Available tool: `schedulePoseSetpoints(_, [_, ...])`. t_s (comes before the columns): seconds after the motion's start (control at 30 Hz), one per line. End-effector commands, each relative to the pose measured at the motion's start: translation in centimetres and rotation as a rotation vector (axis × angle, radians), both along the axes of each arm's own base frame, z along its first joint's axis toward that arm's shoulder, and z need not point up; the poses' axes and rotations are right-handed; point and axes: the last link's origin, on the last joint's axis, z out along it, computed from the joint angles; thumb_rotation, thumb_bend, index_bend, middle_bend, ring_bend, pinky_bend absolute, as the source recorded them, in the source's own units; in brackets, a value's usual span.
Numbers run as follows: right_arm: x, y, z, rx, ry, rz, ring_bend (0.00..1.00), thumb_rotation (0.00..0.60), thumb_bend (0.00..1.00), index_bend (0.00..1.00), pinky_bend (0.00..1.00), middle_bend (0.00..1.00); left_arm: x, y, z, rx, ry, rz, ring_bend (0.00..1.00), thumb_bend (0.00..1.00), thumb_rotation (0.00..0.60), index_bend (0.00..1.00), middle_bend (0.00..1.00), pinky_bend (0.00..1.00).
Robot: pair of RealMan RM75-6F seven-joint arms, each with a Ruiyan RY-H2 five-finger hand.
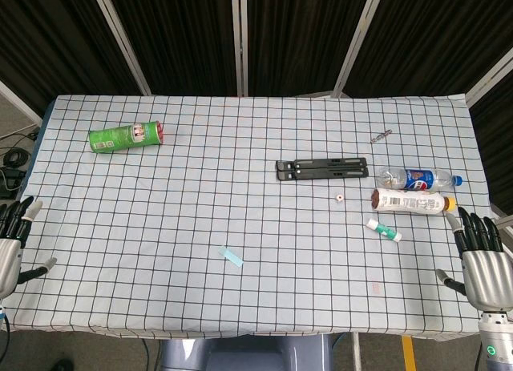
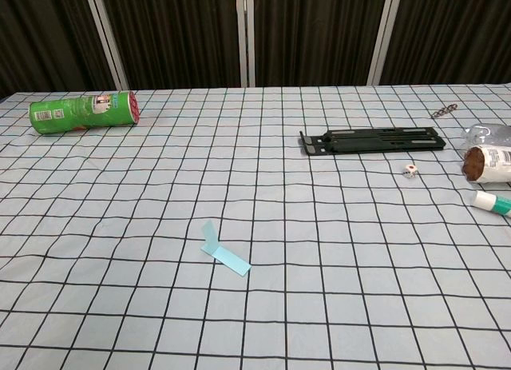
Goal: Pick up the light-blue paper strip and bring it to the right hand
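The light-blue paper strip [image 1: 232, 256] lies on the checked tablecloth near the front middle; in the chest view the strip [image 2: 223, 249] shows one end folded upward. My left hand [image 1: 10, 243] hovers at the table's left front edge with fingers spread, holding nothing. My right hand [image 1: 483, 263] is at the right front edge, fingers extended and apart, also empty. Both hands are far from the strip. Neither hand appears in the chest view.
A green can [image 1: 126, 136] lies on its side at the back left. A black flat stand [image 1: 322, 169], a small die [image 1: 339, 198], a Pepsi bottle [image 1: 417, 179], a white bottle [image 1: 410, 201], a small tube [image 1: 383, 229] and a metal piece [image 1: 380, 135] sit at the right.
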Motion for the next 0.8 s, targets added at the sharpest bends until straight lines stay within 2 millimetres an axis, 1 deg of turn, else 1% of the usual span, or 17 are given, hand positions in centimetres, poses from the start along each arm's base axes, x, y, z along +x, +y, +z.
schedulePoseSetpoints(0.03, [0.0, 0.0, 0.0, -0.001, 0.0, 0.001, 0.0, 0.6, 0.0, 0.0, 0.0, 0.0, 0.0, 0.0, 0.0, 0.0, 0.002, 0.0, 0.0, 0.0, 0.6, 0.0, 0.0, 0.0])
schedulePoseSetpoints(0.23, [0.1, 0.1, 0.2, -0.002, -0.005, 0.0, 0.0, 0.6, 0.0, 0.0, 0.0, 0.0, 0.2, 0.3, -0.7, -0.029, 0.001, -0.019, 0.0, 0.0, 0.6, 0.0, 0.0, 0.0])
schedulePoseSetpoints(0.37, [-0.1, -0.1, 0.5, -0.013, -0.014, -0.012, 0.0, 0.6, 0.0, 0.0, 0.0, 0.0, 1.3, 1.9, -2.5, -0.106, 0.02, -0.132, 0.0, 0.0, 0.6, 0.0, 0.0, 0.0])
schedulePoseSetpoints(0.47, [-0.3, -0.4, 0.8, -0.026, -0.01, -0.03, 0.0, 0.6, 0.0, 0.0, 0.0, 0.0, 3.2, 4.3, -5.0, -0.206, 0.065, -0.283, 0.0, 0.0, 0.6, 0.0, 0.0, 0.0])
schedulePoseSetpoints(0.53, [-0.6, -0.7, 0.9, -0.029, -0.001, -0.053, 0.0, 0.6, 0.0, 0.0, 0.0, 0.0, 5.3, 6.3, -7.1, -0.285, 0.139, -0.388, 0.0, 0.0, 0.6, 0.03, 0.0, 0.0])
schedulePoseSetpoints(0.6, [-0.9, -0.9, 0.9, -0.027, 0.008, -0.071, 0.0, 0.6, 0.0, 0.0, 0.0, 0.0, 6.8, 7.5, -8.6, -0.326, 0.217, -0.451, 0.0, 0.0, 0.6, 0.06, 0.0, 0.0])
schedulePoseSetpoints(0.63, [-1.1, -1.0, 0.9, -0.028, 0.013, -0.084, 0.0, 0.6, 0.0, 0.0, 0.0, 0.0, 8.0, 8.1, -9.7, -0.355, 0.265, -0.493, 0.0, 0.01, 0.6, 0.08, 0.0, 0.0])
schedulePoseSetpoints(0.67, [-1.2, -1.1, 1.0, -0.03, 0.015, -0.09, 0.0, 0.6, 0.0, 0.0, 0.0, 0.0, 8.6, 8.5, -10.3, -0.372, 0.289, -0.513, 0.0, 0.02, 0.6, 0.09, 0.0, 0.0])
schedulePoseSetpoints(0.73, [-1.6, -1.2, 1.1, -0.035, 0.022, -0.111, 0.0, 0.6, 0.0, 0.0, 0.0, 0.0, 10.6, 9.2, -12.1, -0.416, 0.351, -0.583, 0.0, 0.09, 0.6, 0.12, 0.0, 0.0])
schedulePoseSetpoints(0.8, [-1.8, -1.3, 1.2, -0.041, 0.027, -0.125, 0.0, 0.6, 0.0, 0.0, 0.0, 0.0, 11.9, 9.9, -13.3, -0.438, 0.39, -0.633, 0.0, 0.14, 0.6, 0.15, 0.0, 0.0])
